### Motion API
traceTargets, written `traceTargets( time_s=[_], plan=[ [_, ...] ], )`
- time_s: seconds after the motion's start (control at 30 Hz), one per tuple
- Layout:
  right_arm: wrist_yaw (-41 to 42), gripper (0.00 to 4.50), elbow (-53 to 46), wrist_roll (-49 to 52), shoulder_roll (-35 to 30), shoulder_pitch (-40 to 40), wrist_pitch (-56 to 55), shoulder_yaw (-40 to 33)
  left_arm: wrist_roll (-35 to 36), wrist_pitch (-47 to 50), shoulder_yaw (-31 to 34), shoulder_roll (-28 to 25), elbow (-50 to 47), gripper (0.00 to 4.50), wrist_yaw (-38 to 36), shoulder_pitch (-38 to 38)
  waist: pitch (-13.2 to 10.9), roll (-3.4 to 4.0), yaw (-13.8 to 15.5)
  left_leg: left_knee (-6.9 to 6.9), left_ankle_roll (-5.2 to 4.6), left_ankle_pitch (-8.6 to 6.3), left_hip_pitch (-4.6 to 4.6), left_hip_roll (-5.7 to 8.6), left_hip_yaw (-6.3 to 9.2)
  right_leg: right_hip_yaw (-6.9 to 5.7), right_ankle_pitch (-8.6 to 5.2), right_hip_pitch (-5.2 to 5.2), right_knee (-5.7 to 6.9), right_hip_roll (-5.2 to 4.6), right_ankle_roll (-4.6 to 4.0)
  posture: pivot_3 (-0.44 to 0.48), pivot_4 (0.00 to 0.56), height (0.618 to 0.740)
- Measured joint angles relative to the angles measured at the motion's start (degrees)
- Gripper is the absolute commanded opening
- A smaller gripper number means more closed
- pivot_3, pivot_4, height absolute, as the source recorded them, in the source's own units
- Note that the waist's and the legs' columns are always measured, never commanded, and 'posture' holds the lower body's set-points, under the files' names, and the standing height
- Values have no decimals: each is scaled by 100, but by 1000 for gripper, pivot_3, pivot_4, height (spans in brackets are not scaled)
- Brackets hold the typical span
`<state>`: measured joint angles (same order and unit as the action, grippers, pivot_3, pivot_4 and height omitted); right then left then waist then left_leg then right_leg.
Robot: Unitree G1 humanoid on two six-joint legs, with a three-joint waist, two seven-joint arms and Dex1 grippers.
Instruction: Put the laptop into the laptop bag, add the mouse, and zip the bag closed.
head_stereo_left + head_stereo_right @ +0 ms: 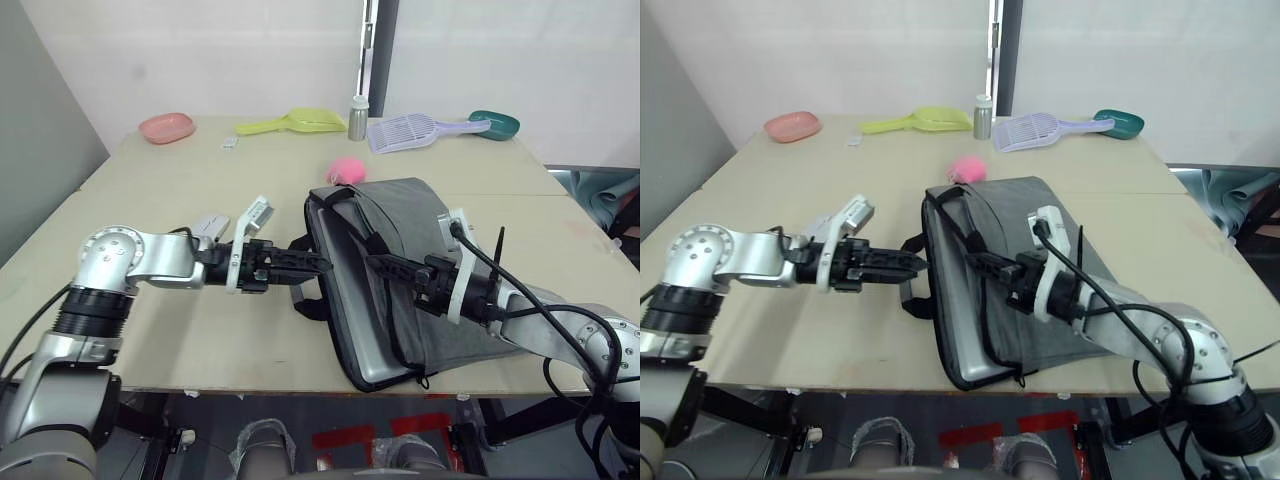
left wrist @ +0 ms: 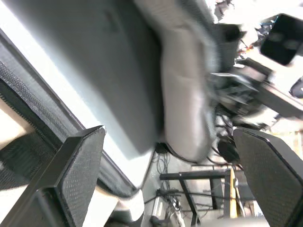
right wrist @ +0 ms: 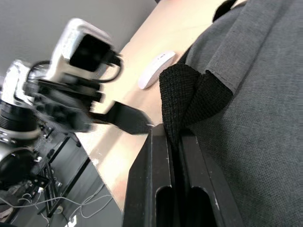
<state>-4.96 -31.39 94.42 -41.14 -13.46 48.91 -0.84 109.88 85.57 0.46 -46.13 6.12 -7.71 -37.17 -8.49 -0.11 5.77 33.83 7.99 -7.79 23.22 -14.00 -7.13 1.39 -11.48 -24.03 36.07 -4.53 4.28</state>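
The grey laptop bag (image 1: 420, 235) lies flat at the table's front right, its open side facing left. The silver laptop (image 1: 350, 335) sits inside it, with one long edge showing along that opening. My right gripper (image 1: 376, 262) is held up above the bag, shut on one black strap handle (image 3: 187, 97), which is pinched between its fingers. My left gripper (image 1: 318, 265) is open at the bag's left edge, the laptop's edge (image 2: 94, 118) lying beyond its fingertips. The white mouse (image 3: 156, 69) lies on the table left of the bag, behind my left wrist (image 1: 210, 226).
A pink plush (image 1: 347, 170) sits just behind the bag. Along the far edge are a pink dish (image 1: 167, 127), a yellow scoop (image 1: 290, 123), a metal bottle (image 1: 358, 118), a lilac scoop (image 1: 410, 130) and a green scoop (image 1: 494, 124). The bag's near corner reaches the table's front edge (image 1: 300, 385).
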Motion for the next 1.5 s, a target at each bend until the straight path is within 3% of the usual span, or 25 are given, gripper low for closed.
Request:
traceTargets(
  time_s=[0.17,0.4,0.57,0.83,1.1,1.27,1.37,1.5],
  plan=[
    [326,0,431,-342,-89,-102,72,-124,-1122,-1,933,-714,-504,4468,-2101,283,1,1,-20,-2,-1,0,-5,0,-2,1,-1,2,1,0,-3,0,150,740],
    [577,0,701,-704,-108,-298,293,-135,-3358,-1326,1088,-1673,-687,4468,-4680,1240,0,1,-17,-12,-1,-1,-5,-2,-2,-2,-4,2,-6,0,-8,0,150,740],
    [705,0,781,-775,-106,-320,436,-141,-4023,-1793,1484,-1774,-665,4468,-5321,1746,1,2,13,-13,-3,-2,-5,-2,-1,-5,-6,1,-2,0,-14,0,150,740],
    [854,0,810,-849,-106,-347,550,-159,-4381,-2292,2034,-1769,-788,4468,-6048,2229,1,2,21,-16,-9,-5,-6,-3,-2,-5,-10,0,-1,0,-22,0,150,740],
    [1265,2700,797,-874,-376,-359,854,-251,-4907,-2851,2299,-1761,-829,4500,-6438,2529,1,2,22,-19,-28,-16,-9,-3,-2,-5,-11,0,0,1,-23,0,150,740],
    [2164,4424,383,-726,-1159,14,1018,-969,-5244,-3015,2441,-1801,-726,4500,-6519,2808,1,2,48,-26,-32,-18,-9,-4,-4,-5,-14,0,-4,2,-26,0,150,740],
    [3113,4467,429,-1070,-1944,717,1108,-2085,-5496,-3048,2773,-2008,-446,4500,-6546,3058,4,-4,100,-35,-36,-20,-9,-5,-5,-5,-14,1,-20,3,-27,0,150,740],
    [4594,4467,508,-1964,-2295,1753,852,-3408,-5967,-3337,2991,-2332,-55,4500,-6693,3275,12,-11,117,-48,-38,-21,-22,-8,-18,1,-17,1,-25,5,-28,0,150,740]
  ],
)
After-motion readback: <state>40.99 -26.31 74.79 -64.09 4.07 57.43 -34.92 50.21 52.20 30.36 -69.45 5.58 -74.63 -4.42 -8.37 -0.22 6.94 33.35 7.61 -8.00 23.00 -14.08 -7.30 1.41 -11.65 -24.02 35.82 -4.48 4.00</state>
